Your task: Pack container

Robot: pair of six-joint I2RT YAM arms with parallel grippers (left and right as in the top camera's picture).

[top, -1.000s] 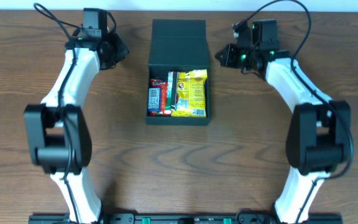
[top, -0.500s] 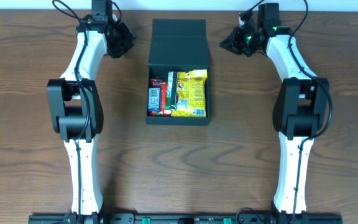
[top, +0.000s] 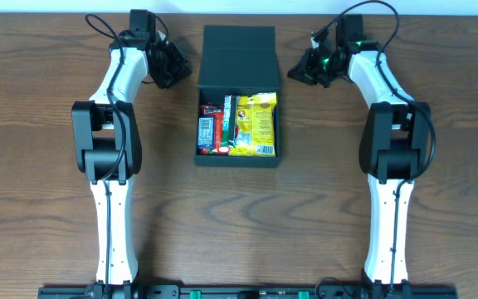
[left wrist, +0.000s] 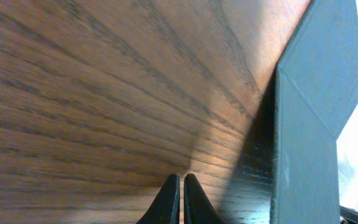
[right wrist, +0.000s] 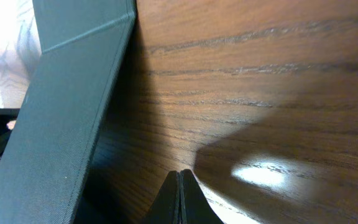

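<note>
The dark teal-black container [top: 212,159] sits at the table's middle back, its flap lid [top: 239,56] laid open behind it. Inside lie a yellow snack packet [top: 254,124] and red and blue packets [top: 211,129]. My left gripper [top: 182,73] is shut and empty, low over the wood just left of the lid; its tips [left wrist: 181,199] show beside the lid's edge [left wrist: 303,143]. My right gripper [top: 295,73] is shut and empty just right of the lid; its tips [right wrist: 180,198] show beside the lid [right wrist: 61,124].
The wooden table [top: 239,232] runs all round the container. Both arms reach along the left and right sides to the back, their bases at the front edge. The table's back edge lies just behind the lid.
Both grippers have moved down, the left one also rightward toward the lid's side. The container and packets have not moved.
</note>
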